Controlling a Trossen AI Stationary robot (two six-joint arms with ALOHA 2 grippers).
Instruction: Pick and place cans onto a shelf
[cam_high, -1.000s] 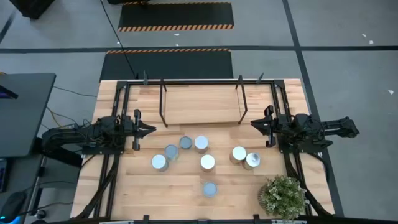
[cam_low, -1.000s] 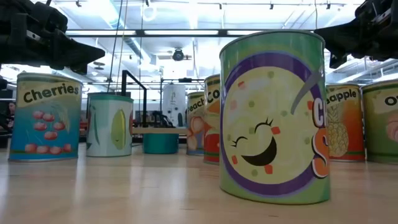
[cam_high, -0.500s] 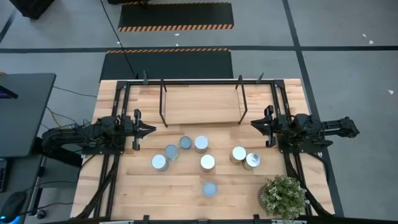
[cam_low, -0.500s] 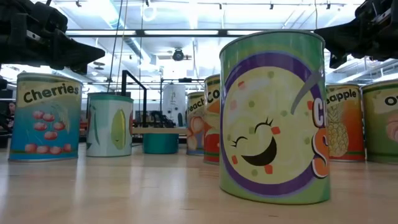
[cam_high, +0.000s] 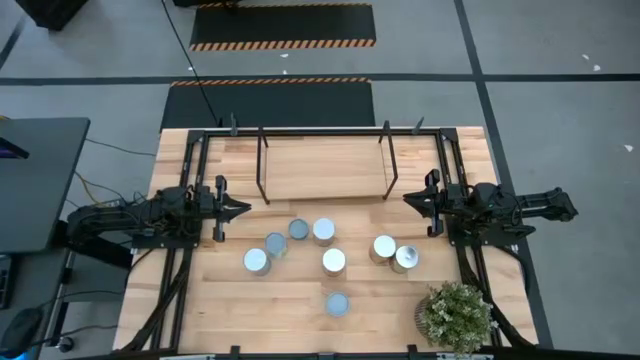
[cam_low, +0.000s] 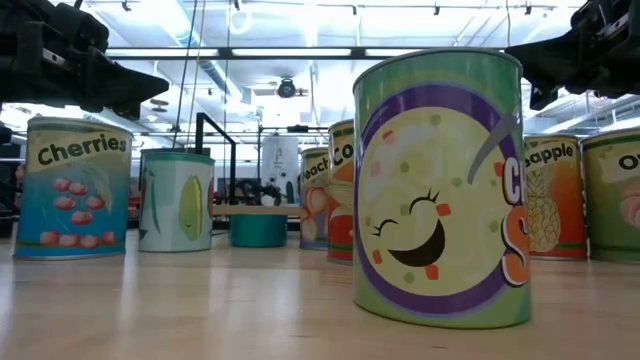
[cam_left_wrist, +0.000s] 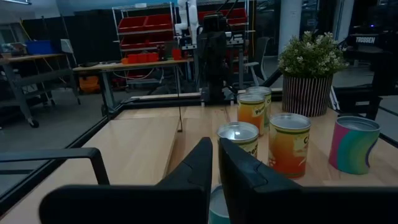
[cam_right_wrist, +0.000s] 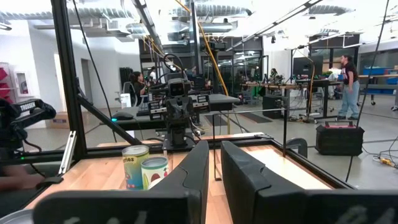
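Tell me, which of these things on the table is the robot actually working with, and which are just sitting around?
Part of the job:
- cans, eight on the tabletop
- shelf, nothing on it yet
- left gripper and right gripper, both shut, holding nothing

Just there:
- potted plant at the table's corner

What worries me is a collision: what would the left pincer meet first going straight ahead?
Likely the right pincer, facing it across the table. Its line seems to pass between the shelf and the nearest can, though depth is unclear.
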